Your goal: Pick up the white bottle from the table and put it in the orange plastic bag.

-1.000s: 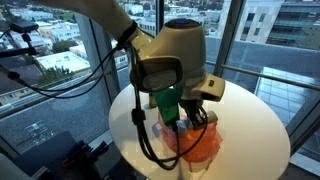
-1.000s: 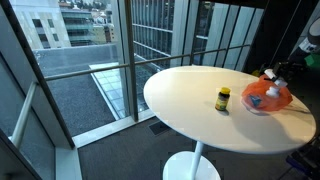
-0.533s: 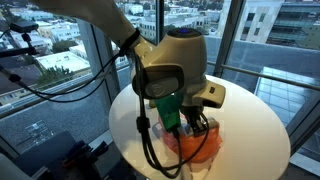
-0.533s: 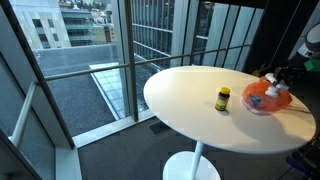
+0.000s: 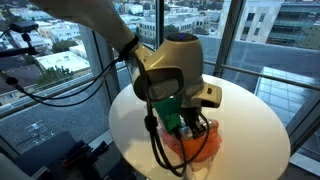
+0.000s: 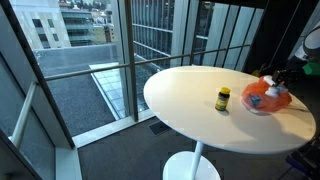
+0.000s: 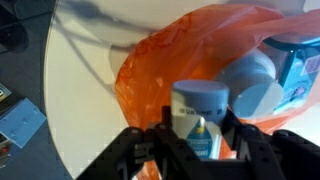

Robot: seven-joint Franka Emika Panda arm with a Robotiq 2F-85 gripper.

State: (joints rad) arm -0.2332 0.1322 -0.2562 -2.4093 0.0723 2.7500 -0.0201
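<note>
Your claw gripped the white bottle on its side, poised over the mouth of the orange plastic bag on the tabletop. To finish well, you needed to lower it clear of the pale container inside before releasing.

No lettering is coming through legibly: the yellow label on the small yellow-lidded round jar is showing far too small, and the print on the white plastic bottle with the pale blue cap is blurring out.
</note>
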